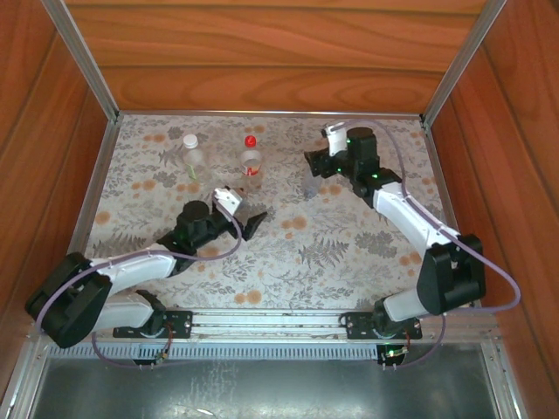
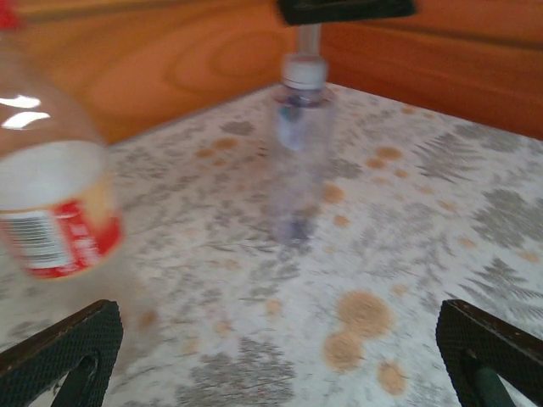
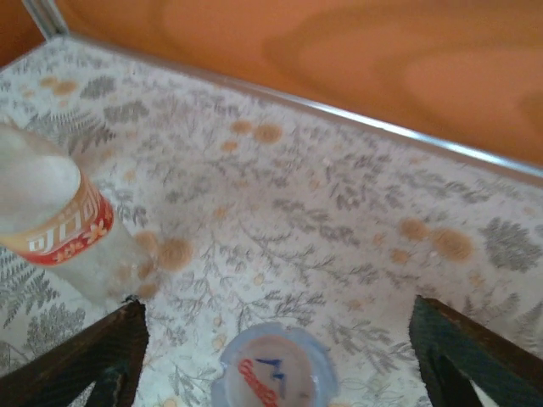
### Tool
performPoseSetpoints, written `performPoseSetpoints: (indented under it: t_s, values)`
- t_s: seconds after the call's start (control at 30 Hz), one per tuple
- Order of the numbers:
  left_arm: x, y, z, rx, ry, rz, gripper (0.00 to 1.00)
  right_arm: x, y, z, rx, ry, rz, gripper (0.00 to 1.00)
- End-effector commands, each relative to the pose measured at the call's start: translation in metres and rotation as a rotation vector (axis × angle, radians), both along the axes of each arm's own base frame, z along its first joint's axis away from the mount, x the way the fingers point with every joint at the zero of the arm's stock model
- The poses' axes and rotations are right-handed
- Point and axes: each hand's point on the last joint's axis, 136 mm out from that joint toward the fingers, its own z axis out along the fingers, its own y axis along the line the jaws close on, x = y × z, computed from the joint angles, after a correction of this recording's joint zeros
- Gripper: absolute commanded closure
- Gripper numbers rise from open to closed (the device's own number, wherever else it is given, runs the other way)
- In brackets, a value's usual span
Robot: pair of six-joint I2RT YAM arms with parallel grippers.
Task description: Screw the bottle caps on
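Right claw (image 3: 277, 305) gapes wide, released, above the slim bottle's cap (image 3: 270, 371), not touching it; left claw (image 2: 278, 310) spread wide, empty.

3 bottles, all upright, each with cap seated on neck; how tight, can't tell.
- plain clear bottle (image 1: 191, 159): wider, leftmost, white cap (image 1: 189, 140) on top.
- red-orange-label bottle (image 1: 251, 164): just right of plain one, not touching it, red cap (image 1: 251, 140) on.
- slim bluish bottle (image 2: 297, 161): further right, well apart from other two, slightly nearer. pale cap (image 2: 304, 69) on, red/blue print on its top face.
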Motion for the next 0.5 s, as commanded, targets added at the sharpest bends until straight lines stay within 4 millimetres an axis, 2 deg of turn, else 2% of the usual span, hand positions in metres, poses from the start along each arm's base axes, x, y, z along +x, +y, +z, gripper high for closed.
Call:
performPoseSetpoints:
  t_s: [0.0,0.07,0.1,0.2,0.33,0.47]
  values:
    - [0.021,0.045,0.014,0.003,0.0,0.198,0.0,0.0,-0.035,0.016,0.067,-0.039,-0.126,0.1]
    - [0.026,0.075,0.02,0.026,-0.007,0.311,0.0,-0.002,-0.054,0.015,0.079,-0.053,-0.177,0.1]
    - [0.03,0.093,0.022,0.038,-0.009,0.384,0.0,-0.003,-0.064,0.012,0.082,-0.061,-0.204,0.06]
    - [0.034,0.136,0.02,0.097,-0.024,0.532,0.0,-0.007,-0.093,-0.001,0.06,-0.065,-0.293,0.03]
    - [0.036,0.18,0.006,0.138,0.005,0.668,0.0,-0.011,-0.129,-0.027,-0.002,-0.07,-0.406,0.0]
    - [0.043,0.216,-0.009,0.19,0.043,0.785,0.0,-0.015,-0.156,-0.048,-0.088,-0.091,-0.514,0.0]
